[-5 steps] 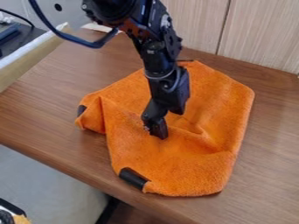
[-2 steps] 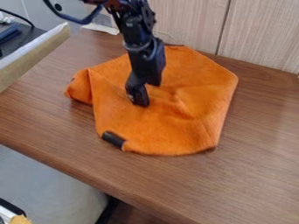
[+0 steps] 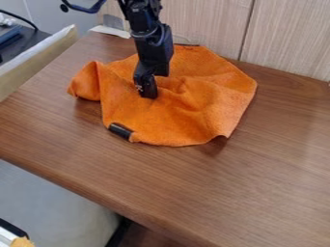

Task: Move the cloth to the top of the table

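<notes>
The claw (image 3: pixel 147 93) is hanging down over the left-middle part of the orange cloth (image 3: pixel 187 116), its tip touching the fabric; whether it is standing apart, closing together or clamping the cloth, I cannot tell. The cloth is lying rumpled across the far part of the bench (image 3: pixel 226 193), its top edge resting near the wood-grained panel (image 3: pixel 213 24). Its left corner is folding up, and a black tab (image 3: pixel 120 130) is showing at its lower left edge.
</notes>
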`<state>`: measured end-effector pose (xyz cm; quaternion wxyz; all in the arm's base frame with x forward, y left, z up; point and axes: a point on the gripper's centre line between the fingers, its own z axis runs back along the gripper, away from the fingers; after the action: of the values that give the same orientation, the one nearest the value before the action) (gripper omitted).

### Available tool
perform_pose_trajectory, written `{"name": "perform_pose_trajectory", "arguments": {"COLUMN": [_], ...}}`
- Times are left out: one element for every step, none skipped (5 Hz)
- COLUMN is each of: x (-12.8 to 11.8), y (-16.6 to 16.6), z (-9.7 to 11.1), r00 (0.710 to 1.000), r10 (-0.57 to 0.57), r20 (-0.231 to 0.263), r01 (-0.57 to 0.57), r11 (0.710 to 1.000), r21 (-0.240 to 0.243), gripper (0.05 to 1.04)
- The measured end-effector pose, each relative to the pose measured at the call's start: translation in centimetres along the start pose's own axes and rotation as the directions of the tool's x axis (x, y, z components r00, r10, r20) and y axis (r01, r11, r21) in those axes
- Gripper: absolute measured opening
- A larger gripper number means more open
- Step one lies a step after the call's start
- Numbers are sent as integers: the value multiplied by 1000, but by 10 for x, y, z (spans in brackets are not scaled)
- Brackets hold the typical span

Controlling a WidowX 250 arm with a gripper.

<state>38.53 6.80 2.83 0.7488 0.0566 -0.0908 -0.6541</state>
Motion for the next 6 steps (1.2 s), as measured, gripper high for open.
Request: {"name": "perform_pose_trajectory", "arguments": {"x": [-1, 0, 6, 11, 13, 19], "y": [2, -4, -15, -14, -4, -1], "z": [1, 1, 4, 14, 29, 46], "r00": [1000, 1000, 1000, 999, 998, 996], "r10": [-4, -2, -11, -15, -17, -14], "r20": [-5, -3, 20, 40, 52, 89], "r01": [4, 2, 12, 18, 20, 22], "r11": [1000, 1000, 997, 997, 998, 996], "r21": [1, -14, -72, -74, -58, -92], "gripper": [1000, 1000, 999, 1000, 999, 1000]}}
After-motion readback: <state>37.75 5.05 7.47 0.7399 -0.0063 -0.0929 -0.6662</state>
